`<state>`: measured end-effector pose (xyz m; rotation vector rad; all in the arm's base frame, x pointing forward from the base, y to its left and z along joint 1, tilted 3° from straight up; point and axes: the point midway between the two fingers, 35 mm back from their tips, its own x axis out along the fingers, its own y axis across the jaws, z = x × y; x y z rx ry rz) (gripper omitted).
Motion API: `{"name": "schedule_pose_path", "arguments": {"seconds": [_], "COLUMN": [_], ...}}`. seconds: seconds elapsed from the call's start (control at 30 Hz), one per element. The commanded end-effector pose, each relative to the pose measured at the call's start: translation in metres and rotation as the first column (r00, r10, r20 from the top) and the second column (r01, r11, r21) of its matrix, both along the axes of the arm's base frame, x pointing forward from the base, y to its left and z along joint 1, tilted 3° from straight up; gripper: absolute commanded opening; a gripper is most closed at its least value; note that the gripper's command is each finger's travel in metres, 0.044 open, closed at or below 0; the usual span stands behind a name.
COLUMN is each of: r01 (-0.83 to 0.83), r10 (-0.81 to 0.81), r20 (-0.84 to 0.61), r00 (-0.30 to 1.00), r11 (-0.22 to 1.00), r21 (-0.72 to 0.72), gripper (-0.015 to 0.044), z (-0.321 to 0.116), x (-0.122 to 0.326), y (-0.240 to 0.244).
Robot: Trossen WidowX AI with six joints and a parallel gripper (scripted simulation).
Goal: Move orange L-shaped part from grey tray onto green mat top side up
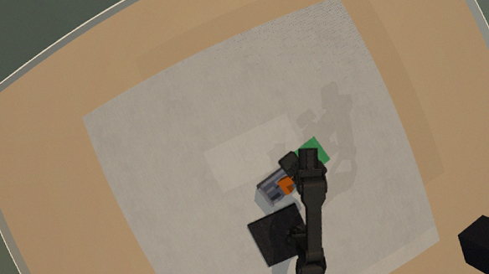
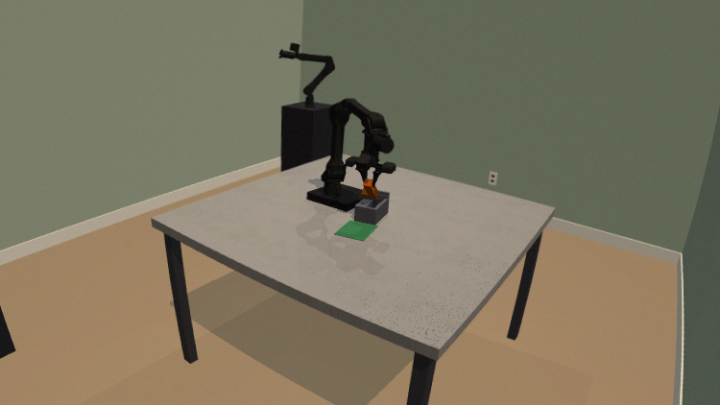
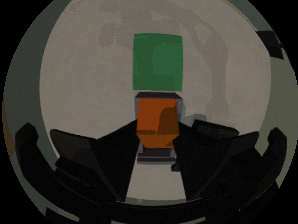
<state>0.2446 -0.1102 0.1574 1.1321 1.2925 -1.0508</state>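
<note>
My gripper [image 2: 370, 180] [image 3: 156, 123] is shut on the orange part [image 1: 286, 184] [image 2: 370, 190] [image 3: 157, 116], one finger on each side of it. The part hangs above the grey tray [image 1: 265, 195] [image 2: 366, 213] [image 3: 158, 95], clear of its pocket, and looks tilted in the exterior view. In the wrist view it covers much of the tray. The green mat [image 1: 323, 153] [image 2: 356, 230] [image 3: 157, 62] lies flat beside the tray, with nothing on it but shadow. In the top view the arm hides part of the mat and the fingers.
The arm's black base plate [image 1: 274, 237] [image 2: 332, 199] stands on the table [image 1: 159, 149] [image 2: 261, 221] close to the tray. A second black arm [image 2: 318, 75] stands on a dark pedestal [image 2: 303, 135] beyond the table.
</note>
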Motion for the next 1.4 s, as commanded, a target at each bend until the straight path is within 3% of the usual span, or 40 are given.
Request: {"name": "schedule_pose_path", "arguments": {"seconds": [0.0, 0.63, 1.37], "r01": [-0.003, -0.003, -0.003], "r10": [0.003, 0.003, 0.003], "r20": [0.003, 0.003, 0.003], "r00": [1.0, 1.0, 1.0], "r11": [1.0, 1.0, 1.0], "r21": [-0.002, -0.01, -0.01], "gripper": [0.0, 0.0, 0.0], "z": [-0.001, -0.003, -0.031], "x": [0.002, 0.009, 0.01], "y": [-0.018, -0.107, -0.107]}}
